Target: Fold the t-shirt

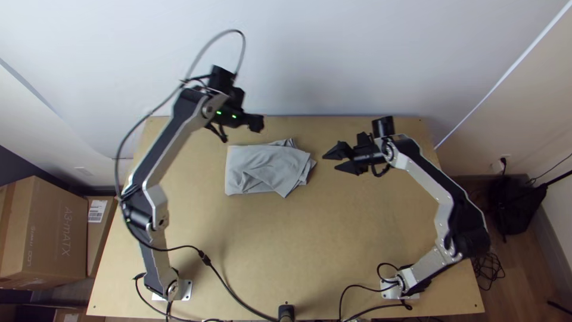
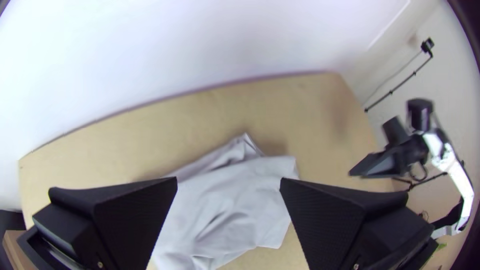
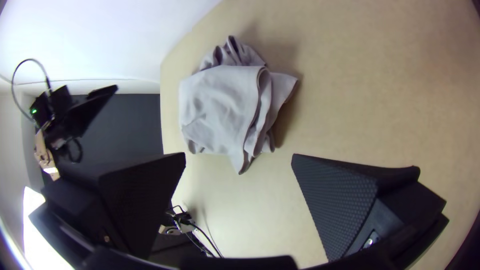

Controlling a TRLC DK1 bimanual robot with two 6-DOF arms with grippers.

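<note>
1. As the top view shows, the grey t-shirt (image 1: 256,167) lies folded and creased on the far part of the tabletop (image 1: 286,250), between the left tool (image 1: 244,129) and the right tool (image 1: 330,163).
2. In the left wrist view, the left tool (image 2: 228,182) stands wide apart.
3. In the right wrist view, the right tool (image 3: 239,155) is also wide apart; uneven layers overlap at the shirt's right end.

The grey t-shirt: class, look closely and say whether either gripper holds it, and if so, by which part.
Nothing is held. The left gripper and right gripper are both open, and the t-shirt lies folded on the table.
</note>
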